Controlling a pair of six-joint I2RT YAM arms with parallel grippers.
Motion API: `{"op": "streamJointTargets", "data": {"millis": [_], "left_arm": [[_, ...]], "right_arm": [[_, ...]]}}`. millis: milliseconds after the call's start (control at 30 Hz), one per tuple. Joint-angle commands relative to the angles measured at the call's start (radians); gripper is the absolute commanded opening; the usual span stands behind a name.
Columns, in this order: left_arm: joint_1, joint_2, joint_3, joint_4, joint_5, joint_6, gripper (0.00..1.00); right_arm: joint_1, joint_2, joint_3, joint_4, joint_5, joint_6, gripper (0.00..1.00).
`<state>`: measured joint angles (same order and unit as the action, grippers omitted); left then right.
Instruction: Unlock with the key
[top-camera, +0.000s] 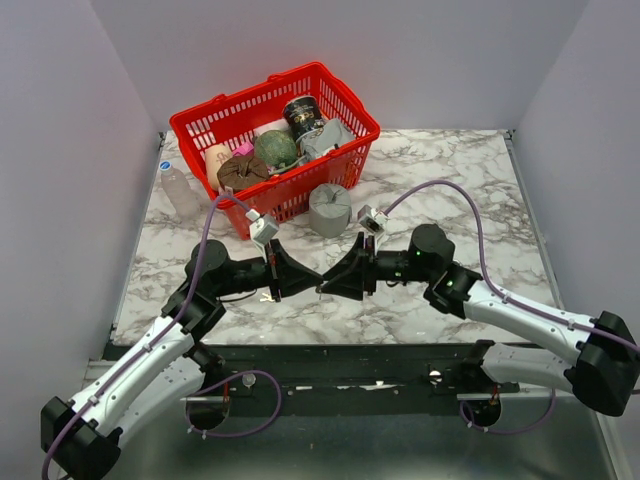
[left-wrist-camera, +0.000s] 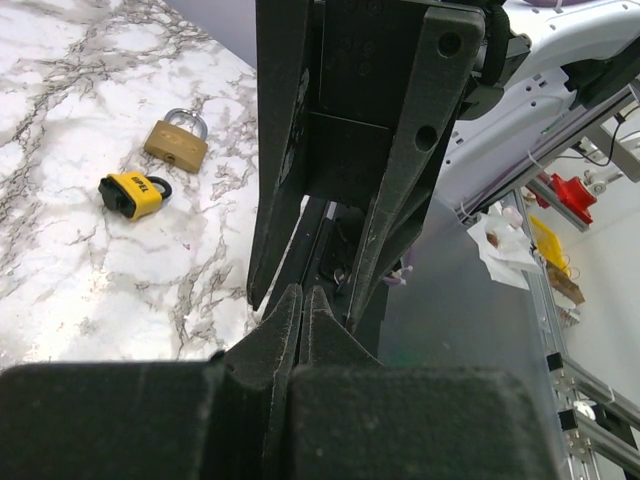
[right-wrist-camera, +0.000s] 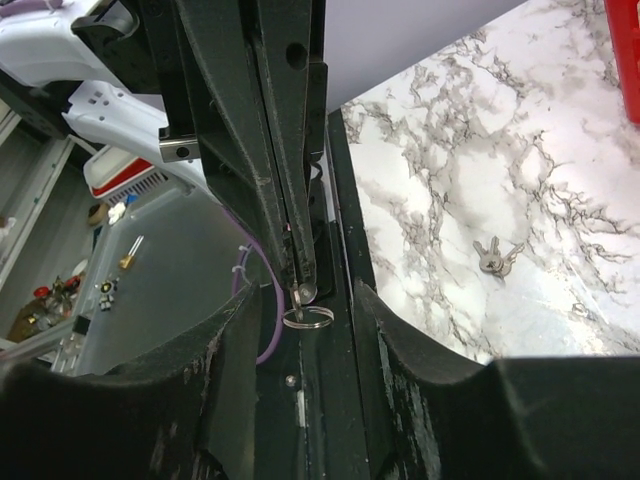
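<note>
**Key sits between the right arm's spread fingers**

The small silver key (right-wrist-camera: 304, 292) is pinched at the very tips of the left end effector (top-camera: 312, 281), whose fingers are pressed together on it. Its thin wire ring (right-wrist-camera: 308, 318) dangles free below. The key's long axis seems to run on in line with those fingers, straight toward the right end effector (top-camera: 326, 286). That one meets it tip to tip above the near edge of the white marbled desk (top-camera: 450, 200), fingers spread either side of the key and not touching it. The right arm is therefore placed to take it. The brass padlock (left-wrist-camera: 177, 143) and the yellow-cased padlock (left-wrist-camera: 135, 193) lie near each other on the desk, well apart from both.
</note>
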<state>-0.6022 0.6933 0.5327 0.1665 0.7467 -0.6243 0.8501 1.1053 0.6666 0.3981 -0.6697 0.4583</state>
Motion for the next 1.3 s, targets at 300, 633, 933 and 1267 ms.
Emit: {"op": "streamJointTargets", "data": {"millis": [300,633,933,1267], "left_arm": [[0.004,-0.023,0.082,-0.155,-0.105,0.132,0.00],[0.019,-0.026,0.110,-0.292,-0.225,0.239,0.00],[0.021,-0.015,0.101,-0.297,-0.185,0.241,0.00],[0.021,-0.029,0.102,-0.285,-0.176,0.232,0.00]], "right_arm": [[-0.009,-0.073,0.002,-0.168,0.227,-0.026,0.68],[-0.440,-0.226,-0.090,-0.547,0.553,0.065,0.85],[-0.756,0.016,0.016,-0.653,0.659,0.043,0.86],[-0.789,0.182,0.033,-0.719,0.757,0.049,0.85]]}}
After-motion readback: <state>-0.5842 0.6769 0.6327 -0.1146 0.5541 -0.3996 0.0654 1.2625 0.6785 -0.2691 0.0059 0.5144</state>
